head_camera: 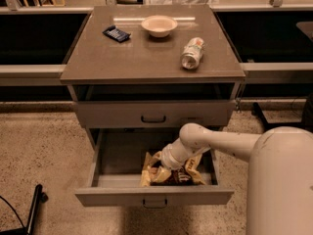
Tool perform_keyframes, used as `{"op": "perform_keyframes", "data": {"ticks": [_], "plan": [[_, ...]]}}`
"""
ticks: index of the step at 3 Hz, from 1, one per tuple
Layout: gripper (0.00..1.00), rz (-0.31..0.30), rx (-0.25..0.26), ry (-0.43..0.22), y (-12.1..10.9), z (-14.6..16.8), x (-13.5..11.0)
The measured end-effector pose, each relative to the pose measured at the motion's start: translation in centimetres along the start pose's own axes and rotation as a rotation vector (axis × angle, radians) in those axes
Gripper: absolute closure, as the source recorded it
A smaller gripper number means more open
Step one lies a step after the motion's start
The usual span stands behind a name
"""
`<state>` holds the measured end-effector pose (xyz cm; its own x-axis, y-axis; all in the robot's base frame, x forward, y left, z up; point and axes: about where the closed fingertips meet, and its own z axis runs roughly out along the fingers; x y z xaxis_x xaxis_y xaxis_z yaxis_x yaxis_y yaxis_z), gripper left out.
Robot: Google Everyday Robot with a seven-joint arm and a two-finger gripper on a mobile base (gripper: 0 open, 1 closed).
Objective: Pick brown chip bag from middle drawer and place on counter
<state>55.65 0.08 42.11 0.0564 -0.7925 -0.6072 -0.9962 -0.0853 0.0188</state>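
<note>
Wide shallow grey middle drawer [112, 196] stood open. Crinkled brown chip bag with yellow-tan ends [172, 174] lay inside, toward its right front. White arm reached in from the right; gripper [161, 167] was down on the bag's left part, grip state: cannot tell. Above, a shut grey upper drawer front [195, 114]. Smooth brown-grey counter [137, 58] carried a silver can [192, 53] on its side, a small dark blue packet [116, 33] and a pale round bowl [159, 25] at the back.
</note>
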Motion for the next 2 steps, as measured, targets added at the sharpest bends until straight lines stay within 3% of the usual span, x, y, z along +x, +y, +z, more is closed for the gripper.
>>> {"op": "perform_keyframes", "data": {"ticks": [2], "plan": [[0.37, 0.028, -0.030, 0.002, 0.12, 1.71, 0.56]]}}
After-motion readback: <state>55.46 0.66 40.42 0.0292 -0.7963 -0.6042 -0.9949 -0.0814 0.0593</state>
